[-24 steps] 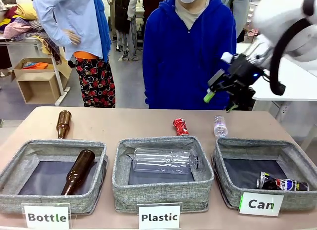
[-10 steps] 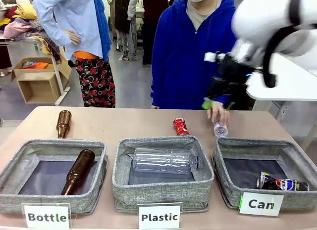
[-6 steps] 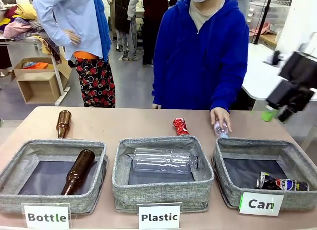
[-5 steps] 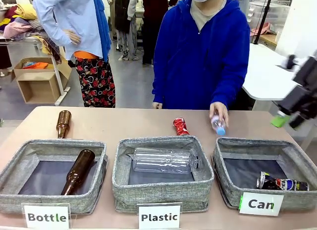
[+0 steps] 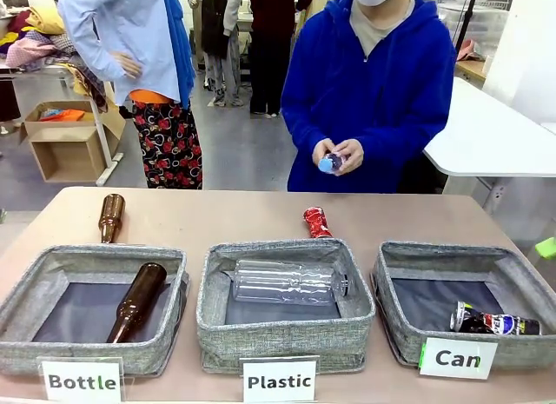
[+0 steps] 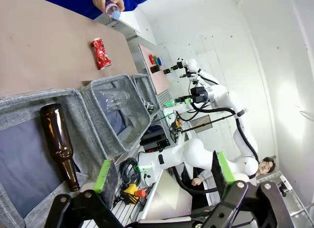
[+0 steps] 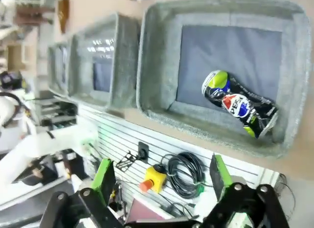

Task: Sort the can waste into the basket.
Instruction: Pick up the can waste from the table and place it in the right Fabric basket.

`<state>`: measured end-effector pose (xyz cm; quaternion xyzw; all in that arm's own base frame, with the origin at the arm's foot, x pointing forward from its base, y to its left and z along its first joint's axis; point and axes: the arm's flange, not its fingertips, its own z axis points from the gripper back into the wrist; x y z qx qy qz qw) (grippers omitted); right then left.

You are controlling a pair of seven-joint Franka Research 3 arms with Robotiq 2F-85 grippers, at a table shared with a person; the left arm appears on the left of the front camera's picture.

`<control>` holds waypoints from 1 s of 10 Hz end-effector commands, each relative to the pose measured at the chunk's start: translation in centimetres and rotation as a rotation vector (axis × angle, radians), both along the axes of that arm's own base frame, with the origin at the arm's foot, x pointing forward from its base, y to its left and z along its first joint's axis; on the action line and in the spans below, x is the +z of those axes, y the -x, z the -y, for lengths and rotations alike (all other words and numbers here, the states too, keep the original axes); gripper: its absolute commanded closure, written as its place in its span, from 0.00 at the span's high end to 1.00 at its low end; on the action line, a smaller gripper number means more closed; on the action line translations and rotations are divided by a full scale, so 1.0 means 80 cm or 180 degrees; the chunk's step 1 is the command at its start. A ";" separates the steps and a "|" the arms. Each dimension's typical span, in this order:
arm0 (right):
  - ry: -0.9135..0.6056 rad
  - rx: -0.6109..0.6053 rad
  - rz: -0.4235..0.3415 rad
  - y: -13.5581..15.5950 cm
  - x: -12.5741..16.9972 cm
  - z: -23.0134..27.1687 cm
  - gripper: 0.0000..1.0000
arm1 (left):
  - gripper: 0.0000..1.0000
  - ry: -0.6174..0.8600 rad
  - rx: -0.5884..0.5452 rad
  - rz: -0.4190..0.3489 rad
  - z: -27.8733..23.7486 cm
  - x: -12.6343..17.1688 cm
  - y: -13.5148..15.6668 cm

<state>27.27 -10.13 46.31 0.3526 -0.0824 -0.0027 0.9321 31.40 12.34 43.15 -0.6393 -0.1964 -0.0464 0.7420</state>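
One tan table (image 5: 217, 215) spans the lower half of my front view, with the Can basket (image 5: 452, 250) at lower right. My left gripper (image 6: 162, 168) and right gripper (image 7: 161, 171) both stand wide, nothing between the fingers. The black-blue can (image 5: 495, 321) lies in that basket's lower right corner. The crushed red can (image 5: 317, 221) lies on the table at centre, just behind the Plastic basket (image 5: 287, 334).

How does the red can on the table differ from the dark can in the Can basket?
The red can is shiny red; the dark can is black-blue with white and red markings. The red can lies on the bare table behind the Plastic basket; the dark can lies inside the Can basket. The red can looks crushed and shorter than the dark can. Both are small cans lying on their sides.
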 end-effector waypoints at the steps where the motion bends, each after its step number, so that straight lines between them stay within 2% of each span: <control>1: -0.0190 0.0095 0.0177 0.030 -0.069 -0.026 1.00 | 1.00 0.0015 -0.0019 -0.0009 0.000 0.003 0.002; 3: -0.0199 0.0084 0.0158 0.016 -0.067 -0.026 1.00 | 1.00 0.0015 -0.0019 -0.0009 0.000 0.003 0.002; 4: -0.0184 -0.0041 0.0179 0.008 -0.063 -0.034 1.00 | 1.00 0.0015 -0.0019 -0.0009 0.000 0.003 0.002; 5: -0.0130 -0.0306 0.0190 -0.009 -0.054 -0.050 1.00 | 1.00 0.0015 -0.0019 -0.0009 0.000 0.003 0.002; 7: 0.0249 -0.0415 0.0080 -0.058 -0.023 -0.101 1.00 | 1.00 0.0015 -0.0019 -0.0009 0.000 0.003 0.002; 9: 0.0462 -0.0227 0.0033 -0.101 0.001 -0.143 1.00 | 1.00 0.0015 -0.0019 -0.0009 0.000 0.003 0.002; 10: 0.0534 -0.0011 0.0009 -0.129 0.008 -0.164 1.00 | 1.00 0.0015 -0.0019 -0.0009 0.000 0.003 0.002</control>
